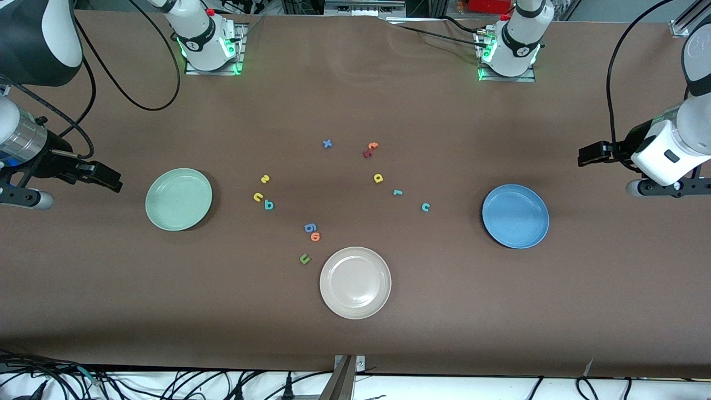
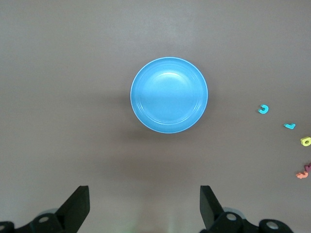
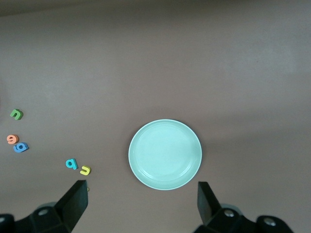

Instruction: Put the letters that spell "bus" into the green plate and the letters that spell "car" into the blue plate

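The green plate (image 1: 178, 199) (image 3: 165, 154) lies toward the right arm's end, the blue plate (image 1: 515, 216) (image 2: 169, 95) toward the left arm's end. Between them lie the yellow "s" (image 1: 265, 179), yellow "u" (image 1: 258, 196) (image 3: 85, 170) and teal "b" (image 1: 269, 205) (image 3: 71, 164), then the yellow "a" (image 1: 378, 178), teal "r" (image 1: 397, 193) (image 2: 289, 126) and teal "c" (image 1: 425, 207) (image 2: 263, 109). My right gripper (image 1: 114, 180) (image 3: 143, 196) hangs open and empty beside the green plate. My left gripper (image 1: 583, 155) (image 2: 145, 201) hangs open and empty beside the blue plate.
A cream-white plate (image 1: 355, 282) sits nearest the front camera. Beside it lie a green "u" (image 1: 304, 258), an orange "o" (image 1: 315, 236) and a blue "g" (image 1: 310, 227). Farther from the camera are a blue "x" (image 1: 327, 144), an orange "t" (image 1: 372, 146) and a dark red letter (image 1: 367, 154).
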Robot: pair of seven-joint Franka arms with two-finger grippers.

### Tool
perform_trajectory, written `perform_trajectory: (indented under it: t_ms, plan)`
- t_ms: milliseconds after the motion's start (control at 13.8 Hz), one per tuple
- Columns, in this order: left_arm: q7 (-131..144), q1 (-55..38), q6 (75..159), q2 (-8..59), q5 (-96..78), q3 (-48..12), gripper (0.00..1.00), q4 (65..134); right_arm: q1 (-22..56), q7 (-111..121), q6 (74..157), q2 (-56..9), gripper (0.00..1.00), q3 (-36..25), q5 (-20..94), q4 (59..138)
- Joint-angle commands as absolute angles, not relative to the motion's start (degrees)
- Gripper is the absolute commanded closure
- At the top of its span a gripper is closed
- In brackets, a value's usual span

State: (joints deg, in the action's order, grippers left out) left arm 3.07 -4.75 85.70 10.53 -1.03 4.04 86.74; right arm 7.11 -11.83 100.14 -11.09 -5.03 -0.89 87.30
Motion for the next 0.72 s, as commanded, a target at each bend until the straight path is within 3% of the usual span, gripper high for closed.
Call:
perform_trajectory:
  t_ms: [0, 652]
  plan:
    - [2.0, -5.0, 85.9, 10.8, 0.4, 4.0, 0.00, 86.0, 7.4, -12.7, 100.4, -10.9, 0.00, -5.0, -1.3, 87.5]
    - [2.0, -5.0, 85.9, 11.3, 0.4, 4.0, 0.00, 84.7, 7.4, -12.8, 100.4, -10.9, 0.00, -5.0, -1.3, 87.5]
